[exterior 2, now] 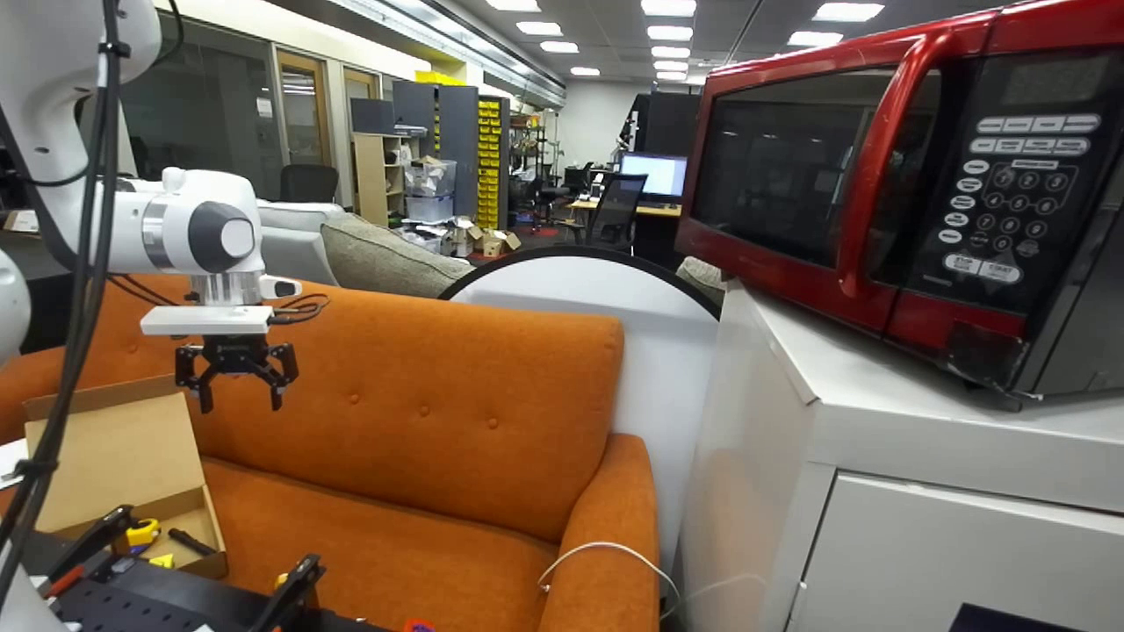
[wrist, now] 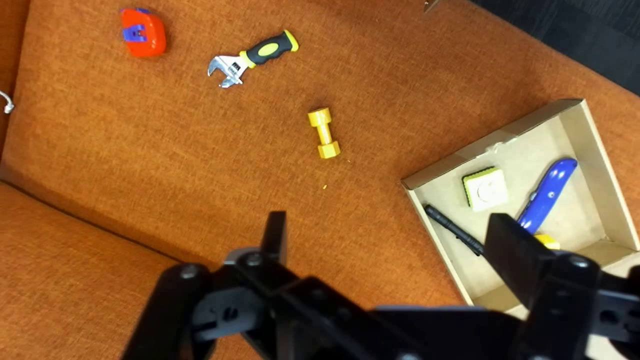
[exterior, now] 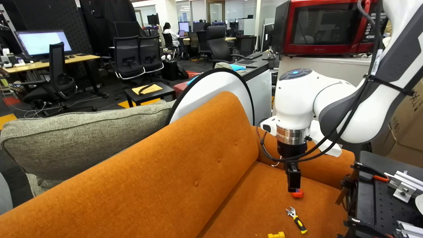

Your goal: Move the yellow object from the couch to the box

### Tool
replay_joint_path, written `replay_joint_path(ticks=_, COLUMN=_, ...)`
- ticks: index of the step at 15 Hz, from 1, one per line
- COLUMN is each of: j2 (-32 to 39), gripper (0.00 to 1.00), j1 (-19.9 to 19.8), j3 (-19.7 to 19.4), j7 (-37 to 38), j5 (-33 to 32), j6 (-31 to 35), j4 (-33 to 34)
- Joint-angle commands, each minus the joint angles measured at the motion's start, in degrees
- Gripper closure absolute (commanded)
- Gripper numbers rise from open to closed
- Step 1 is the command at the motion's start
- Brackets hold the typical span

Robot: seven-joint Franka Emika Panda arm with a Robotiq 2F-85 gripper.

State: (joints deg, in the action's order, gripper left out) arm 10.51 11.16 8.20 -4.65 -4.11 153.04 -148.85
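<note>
I see open couch seat [wrist: 215,150] from yellow bolt [wrist: 324,134] to box [wrist: 452,162]; wrench [wrist: 252,57] near bolt but apart. Its walls [wrist: 594,170] bar a low sideways pass, lid [exterior 2: 132,448] stands up too. Inside, black rod [wrist: 454,230], pale block [wrist: 487,190], blue knife [wrist: 550,192] take space; gap beside the knife

A yellow, bolt-shaped piece [wrist: 324,134] lies on its side on the seat of an orange couch [wrist: 200,175]; in the wrist view, an open cardboard box [wrist: 460,157] sits apart to its right, on the same seat.
</note>
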Motion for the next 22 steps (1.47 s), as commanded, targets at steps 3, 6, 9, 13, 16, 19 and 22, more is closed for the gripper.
replay_joint_path(ticks=3, j2=-1.77, gripper=0.00, j1=-0.70, j3=0.62, j7=0.10, j5=-0.15, j6=-0.24, j4=-0.53)
replay_joint_path(ticks=6, j2=-0.22, gripper=0.00, j1=-0.95, j3=0.76, j7=-0.52, j5=0.60, j6=0.40, j4=-0.21)
replay_joint_path(ticks=9, j2=6.28, gripper=0.00, j1=-1.20, j3=1.05, j7=-1.29, j5=1.41, j6=3.18, j4=1.61)
replay_joint_path(ticks=13, j2=18.58, gripper=0.00, j1=-2.03, j3=2.41, j7=-1.67, j5=2.10, j6=9.74, j4=6.81)
replay_joint_path(ticks=16, j2=28.68, gripper=0.00, j1=-4.85, j3=5.07, j7=-3.34, j5=3.10, j6=11.09, j4=12.57)
replay_joint_path(ticks=19, j2=30.72, gripper=0.00, j1=-4.25, j3=5.04, j7=-2.21, j5=3.25, j6=10.32, j4=13.14)
replay_joint_path(ticks=22, j2=35.26, gripper=0.00, j1=-8.45, j3=8.00, j7=-4.31, j5=4.33, j6=10.28, j4=16.40)
